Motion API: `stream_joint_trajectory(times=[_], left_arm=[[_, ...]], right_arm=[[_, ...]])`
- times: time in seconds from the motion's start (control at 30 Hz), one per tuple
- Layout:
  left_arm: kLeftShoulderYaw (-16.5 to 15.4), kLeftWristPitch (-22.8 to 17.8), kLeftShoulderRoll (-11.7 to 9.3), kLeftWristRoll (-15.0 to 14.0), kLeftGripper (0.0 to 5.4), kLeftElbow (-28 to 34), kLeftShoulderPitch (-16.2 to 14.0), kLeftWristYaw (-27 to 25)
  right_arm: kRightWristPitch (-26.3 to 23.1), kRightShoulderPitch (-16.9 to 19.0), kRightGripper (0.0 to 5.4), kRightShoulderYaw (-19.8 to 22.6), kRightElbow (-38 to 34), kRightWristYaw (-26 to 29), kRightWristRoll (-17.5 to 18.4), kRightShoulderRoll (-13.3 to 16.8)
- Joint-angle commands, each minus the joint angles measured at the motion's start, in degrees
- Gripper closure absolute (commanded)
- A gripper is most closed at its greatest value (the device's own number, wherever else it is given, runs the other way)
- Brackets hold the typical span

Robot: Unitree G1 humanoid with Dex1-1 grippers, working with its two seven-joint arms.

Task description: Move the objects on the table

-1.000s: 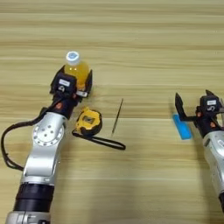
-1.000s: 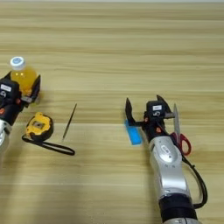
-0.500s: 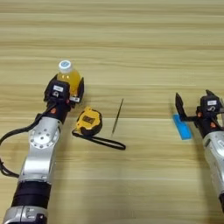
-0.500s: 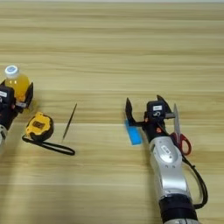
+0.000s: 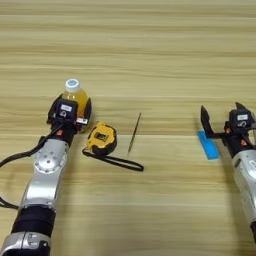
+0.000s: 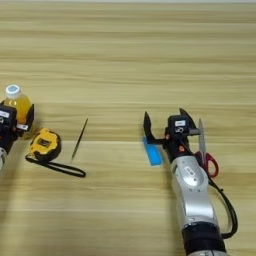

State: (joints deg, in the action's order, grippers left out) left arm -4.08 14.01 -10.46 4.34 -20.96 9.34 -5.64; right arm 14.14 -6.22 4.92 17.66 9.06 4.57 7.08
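Note:
A small orange-juice bottle (image 5: 73, 93) with a white cap stands upright at the left of the table (image 5: 150, 50), and my left gripper (image 5: 70, 106) is shut on its body, one black finger on each side. Just to its right lies the yellow-black tape measure (image 5: 101, 137), its black strap trailing right. A thin dark stick (image 5: 134, 132) lies to the right of the tape. At the right, the flat blue bar (image 6: 152, 151) rests on the wood. My right gripper (image 6: 165, 119) hangs open over the bar's far end, holding nothing.
Scissors with red handles (image 6: 206, 152) lie on the table right beside my right forearm. A black cable (image 6: 227, 210) runs along that arm.
My left gripper has drawn the bottle toward me and slightly left, close to the tape measure. The right gripper, blue bar, stick and tape measure have stayed put.

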Motion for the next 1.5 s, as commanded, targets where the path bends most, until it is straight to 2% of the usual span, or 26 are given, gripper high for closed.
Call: stream_joint_trajectory(times=[0.03,0.3,0.33,0.4,0.43,0.9,1.03,1.27,1.37,1.5], left_arm=[[0.21,1.49,-0.91,0.46,1.93,-1.09,1.67,0.5],[-0.02,2.18,-0.81,0.17,1.93,-3.18,2.04,0.91],[-0.12,2.14,-0.8,0.2,1.64,-3.32,2.08,1.15],[-0.24,2.01,-0.78,0.22,1.49,-3.41,2.12,1.51],[-0.25,1.97,-0.77,0.22,1.25,-3.44,2.13,1.6],[-0.22,3.05,-0.45,-1.03,0.04,-3.03,2.38,1.29],[-0.27,3.62,-0.31,-1.2,0.04,-2.08,2.29,1.24],[-0.66,7.1,0.12,-3.4,0.04,1.72,1.67,0.13],[-0.78,8.16,0.09,-3.23,0.04,4.44,1.16,0.58],[-1.19,7.45,-0.38,-2.57,0.04,7.92,0.4,1.22]], right_arm=[[-1.13,0.19,0.0,-0.02,-0.75,-0.3,-0.25,0.13],[-1.16,0.08,0.0,-0.17,-0.68,-0.37,-0.39,0.04],[-1.15,0.07,0.0,-0.18,-0.63,-0.35,-0.4,0.04],[-1.19,0.06,0.0,-0.19,-0.62,-0.31,-0.4,0.06],[-1.19,0.06,0.0,-0.19,-0.6,-0.29,-0.4,0.07],[-1.12,0.02,0.0,-0.23,-0.46,-0.31,-0.54,-0.02],[-1.15,0.03,0.0,-0.23,-0.54,-0.32,-0.55,-0.01],[-1.09,0.15,0.0,-0.23,-0.65,-0.29,-0.55,0.03],[-1.11,0.19,0.0,-0.25,-0.71,-0.28,-0.57,0.06],[-1.14,0.24,0.0,-0.3,-0.82,-0.29,-0.6,0.04]])
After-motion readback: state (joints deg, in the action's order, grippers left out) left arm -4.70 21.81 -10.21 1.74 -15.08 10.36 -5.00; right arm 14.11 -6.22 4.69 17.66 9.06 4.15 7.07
